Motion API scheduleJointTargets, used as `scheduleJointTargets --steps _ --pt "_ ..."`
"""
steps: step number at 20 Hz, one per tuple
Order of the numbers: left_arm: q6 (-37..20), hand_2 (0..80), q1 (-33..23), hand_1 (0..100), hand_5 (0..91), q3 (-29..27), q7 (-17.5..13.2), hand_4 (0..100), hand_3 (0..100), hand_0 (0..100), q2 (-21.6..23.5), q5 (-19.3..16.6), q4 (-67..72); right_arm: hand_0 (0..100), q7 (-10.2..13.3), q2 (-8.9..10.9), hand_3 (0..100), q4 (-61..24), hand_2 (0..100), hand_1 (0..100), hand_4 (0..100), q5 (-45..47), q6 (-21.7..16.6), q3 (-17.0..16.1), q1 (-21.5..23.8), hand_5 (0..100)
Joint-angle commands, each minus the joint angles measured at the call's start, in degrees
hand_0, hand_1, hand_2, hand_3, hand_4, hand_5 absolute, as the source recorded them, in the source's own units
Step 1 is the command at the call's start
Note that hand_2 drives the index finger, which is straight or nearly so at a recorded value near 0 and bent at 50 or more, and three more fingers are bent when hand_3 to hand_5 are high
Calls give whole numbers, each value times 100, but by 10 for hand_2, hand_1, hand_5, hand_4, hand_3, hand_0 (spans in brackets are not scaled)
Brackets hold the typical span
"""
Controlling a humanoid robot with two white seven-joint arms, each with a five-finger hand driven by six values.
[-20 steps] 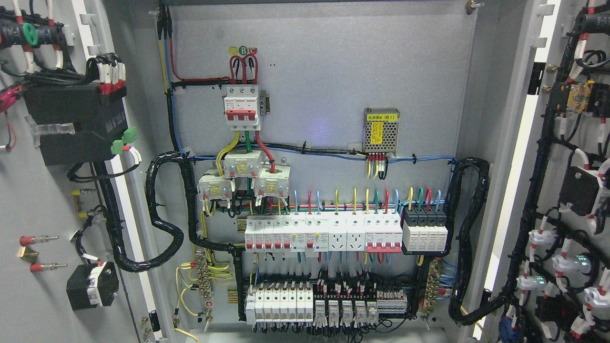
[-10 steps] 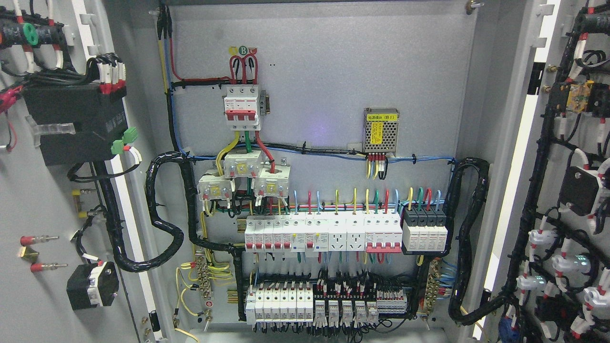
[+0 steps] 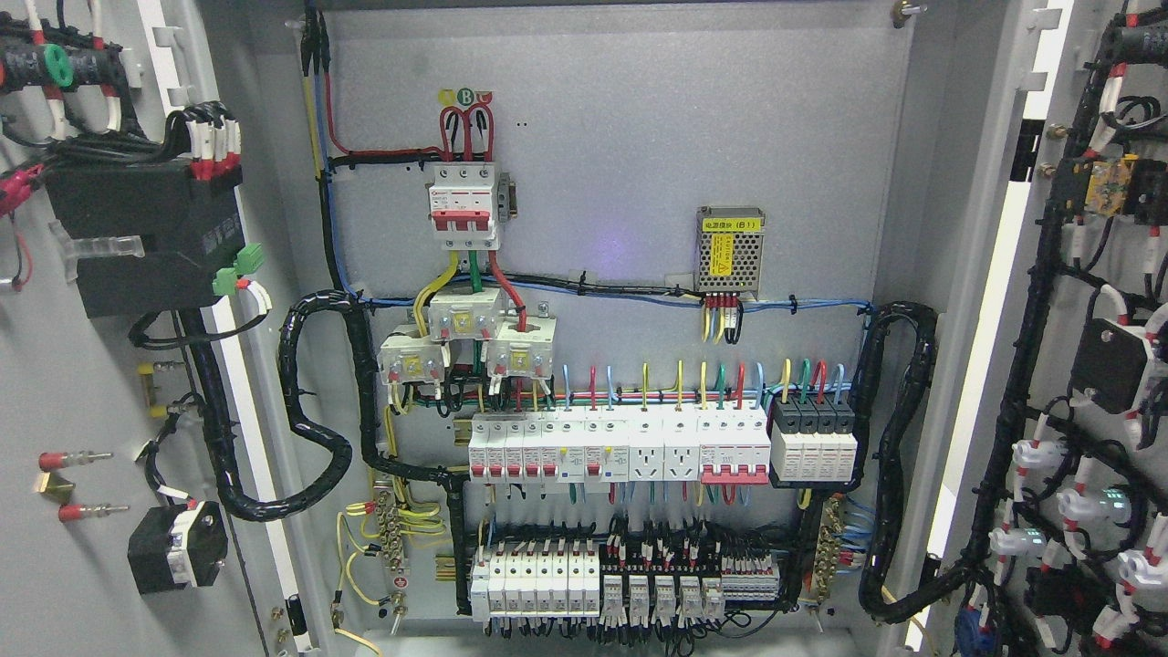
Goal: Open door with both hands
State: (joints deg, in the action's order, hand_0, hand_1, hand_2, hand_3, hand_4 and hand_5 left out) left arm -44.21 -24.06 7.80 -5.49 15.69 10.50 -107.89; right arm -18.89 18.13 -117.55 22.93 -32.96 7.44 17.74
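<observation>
Neither robot hand is showing anywhere in the head view, so whether the fingers are spread, pressed together or pinching anything cannot be told, and no place can be given relative to them.

Both doors are standing wide open. The left door (image 3: pixel 82 383) is filling the left edge, showing its inner face with a black box (image 3: pixel 146 233) and wiring; the right door (image 3: pixel 1090 365) is filling the right edge, carrying black cable looms and white-capped lamps.

Between them the cabinet (image 3: pixel 922 228) is showing its grey back plate. A round green "B" sticker (image 3: pixel 466 96) is sitting above a white breaker with red levers (image 3: pixel 464 205). A metal mesh power supply (image 3: pixel 729 251) is bearing a yellow label with small print ending in "(B1)"; the rest is too small to read. Lower down, a row of white breakers (image 3: pixel 620 447) is running across, with a second row of breakers and relays (image 3: pixel 620 584) beneath. Black corrugated conduit (image 3: pixel 315 438) is looping at the plate's left side.
</observation>
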Motion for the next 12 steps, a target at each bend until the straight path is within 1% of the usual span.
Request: scheduleJointTargets --steps 1,3,6,9,10,12 --pt "-2477 0 24 0 0 -165 -5 43 0 0 197 154 -48 0 -35 296 0 92 0 0 0 536 0 -542 71 0" --pt "-2601 0 24 0 0 -165 -5 43 0 0 276 180 -56 0 -71 332 0 92 0 0 0 782 -26 -673 150 0" --pt "-2750 0 -11 0 0 -165 -13 43 0 0 373 277 -100 0 -106 507 0 101 0 0 0 924 -62 -814 290 0" --pt "-2777 0 -64 0 0 -165 -13 43 0 0 426 365 -197 0 -360 586 0 162 0 0 0 1177 -167 -850 344 0" --pt "-2777 0 -64 0 0 -165 -13 43 0 0 426 365 -197 0 -396 639 0 180 0 0 0 1266 -176 -876 352 0" --pt "-2821 0 -73 0 0 -165 -13 43 0 0 426 409 -206 0 -396 692 0 241 0 0 0 1302 -176 -911 388 0"
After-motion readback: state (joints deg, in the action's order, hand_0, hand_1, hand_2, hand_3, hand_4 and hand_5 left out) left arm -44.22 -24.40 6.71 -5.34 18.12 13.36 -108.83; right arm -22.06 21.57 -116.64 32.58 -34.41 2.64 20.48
